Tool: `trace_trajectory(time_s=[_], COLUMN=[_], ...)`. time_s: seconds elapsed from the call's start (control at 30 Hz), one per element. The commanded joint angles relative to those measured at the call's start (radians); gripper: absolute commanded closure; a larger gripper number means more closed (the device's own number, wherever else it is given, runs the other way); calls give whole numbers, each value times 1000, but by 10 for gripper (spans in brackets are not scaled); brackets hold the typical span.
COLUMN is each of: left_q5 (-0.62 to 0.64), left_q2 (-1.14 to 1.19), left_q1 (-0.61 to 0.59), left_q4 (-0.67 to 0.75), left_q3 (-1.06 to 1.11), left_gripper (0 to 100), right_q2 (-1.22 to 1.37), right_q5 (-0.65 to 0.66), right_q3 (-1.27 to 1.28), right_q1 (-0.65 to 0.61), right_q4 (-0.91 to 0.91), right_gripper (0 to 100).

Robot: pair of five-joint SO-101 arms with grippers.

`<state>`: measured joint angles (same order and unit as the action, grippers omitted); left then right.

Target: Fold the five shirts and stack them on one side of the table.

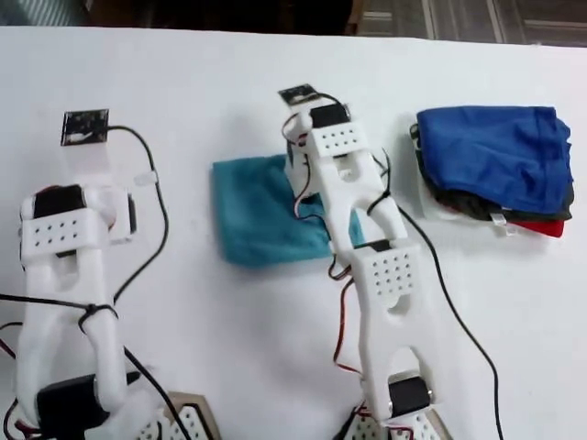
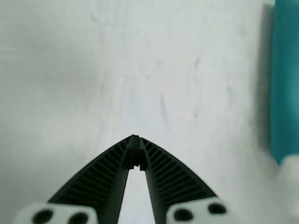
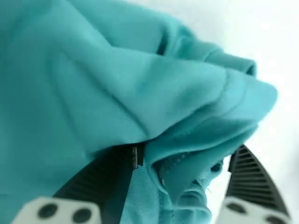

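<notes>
A folded teal shirt point(image 1: 257, 215) lies on the white table point(image 1: 183, 73) near the middle. My right gripper point(image 3: 187, 154) is at that shirt's right edge, its dark fingers point(image 3: 247, 172) open with teal fabric point(image 3: 117, 79) loose between them. At the right side sits a stack of folded shirts, with a blue shirt point(image 1: 491, 151) on top and a dark one point(image 1: 468, 203) and a red one point(image 1: 537, 226) showing under it. My left gripper point(image 2: 134, 142) is shut and empty over bare table, left of the teal shirt point(image 2: 282, 84).
The left arm point(image 1: 60, 275) stands at the table's left, with its cable point(image 1: 160, 211) looping across the surface. The right arm point(image 1: 385, 275) stretches over the teal shirt's right part. Bare table lies between the teal shirt and the stack.
</notes>
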<state>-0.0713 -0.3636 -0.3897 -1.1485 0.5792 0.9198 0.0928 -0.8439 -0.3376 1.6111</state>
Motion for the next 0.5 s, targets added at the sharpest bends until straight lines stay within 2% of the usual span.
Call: trace_trajectory(time_s=[0.0,0.13,0.47], left_q5=[3,3,3], left_q2=[-41,-41,-41], left_q1=[-9,-9,-8], left_q4=[35,57,64], left_q3=[-5,-10,-12], left_gripper=[974,974,974], right_q2=[-5,-5,134], right_q5=[-51,-52,-44], right_q3=[-37,-35,-51], right_q1=[24,48,58], right_q4=[-19,-12,-10], right_gripper=[673,639,641])
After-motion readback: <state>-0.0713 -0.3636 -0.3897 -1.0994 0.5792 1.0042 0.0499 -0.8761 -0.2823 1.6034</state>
